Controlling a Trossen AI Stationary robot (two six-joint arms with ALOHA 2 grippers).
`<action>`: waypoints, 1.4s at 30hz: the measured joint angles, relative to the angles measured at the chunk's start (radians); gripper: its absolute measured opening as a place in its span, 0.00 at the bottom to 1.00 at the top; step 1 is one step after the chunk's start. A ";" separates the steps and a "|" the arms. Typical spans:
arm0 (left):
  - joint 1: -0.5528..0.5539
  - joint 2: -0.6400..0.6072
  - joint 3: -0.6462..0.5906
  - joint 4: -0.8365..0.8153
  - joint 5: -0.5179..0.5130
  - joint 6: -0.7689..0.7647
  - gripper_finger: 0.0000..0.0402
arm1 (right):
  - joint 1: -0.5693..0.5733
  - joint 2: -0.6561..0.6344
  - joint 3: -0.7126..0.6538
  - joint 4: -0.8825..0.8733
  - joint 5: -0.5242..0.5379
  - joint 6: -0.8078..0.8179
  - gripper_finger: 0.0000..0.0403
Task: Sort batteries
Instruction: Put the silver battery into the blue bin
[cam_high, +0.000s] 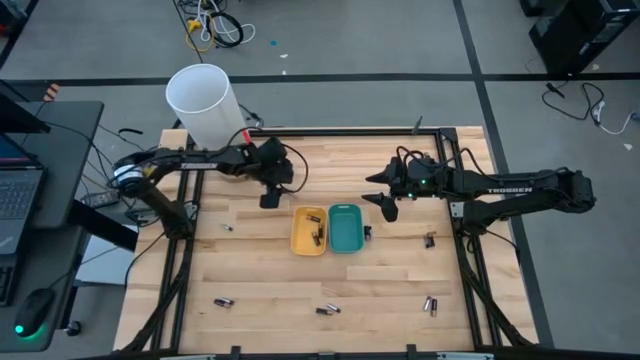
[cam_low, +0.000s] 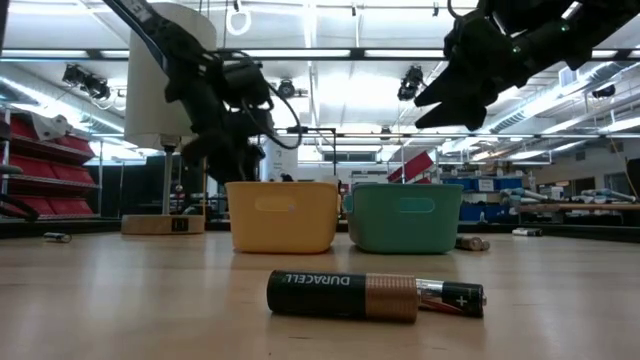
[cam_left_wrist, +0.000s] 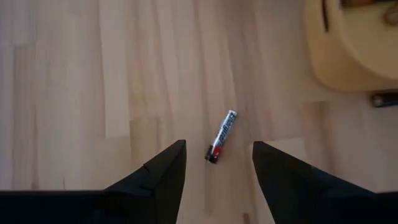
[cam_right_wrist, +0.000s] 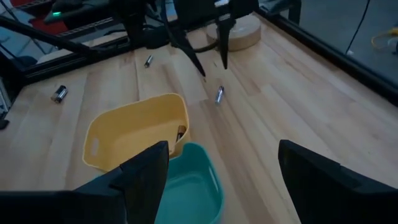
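Slim silvery battery (cam_left_wrist: 221, 136) on bare wood between the parted fingers of the left pincer (cam_left_wrist: 217, 165), untouched.

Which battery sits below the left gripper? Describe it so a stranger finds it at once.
Start at the yellow tray. On the bare wood beside it, toward the tall white cylinder, the left gripper hovers with fingers open. Directly beneath lies one slim battery, alone, silvery with a red-and-black end, unlike the darker cells inside the tray.

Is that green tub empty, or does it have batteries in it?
Empty, as far as shown. From above, the teal tray shows only bare floor, while the yellow tray beside it holds dark batteries.
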 joint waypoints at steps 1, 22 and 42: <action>0.000 0.017 0.000 0.009 0.000 0.004 0.50 | 0.001 0.000 0.000 -0.004 0.000 0.010 0.72; 0.002 0.183 0.004 0.041 0.033 0.022 0.31 | 0.005 0.000 0.000 -0.026 0.000 0.050 0.68; -0.011 0.139 0.278 -0.140 0.022 -0.374 0.11 | 0.014 0.000 0.000 -0.035 -0.004 0.116 0.66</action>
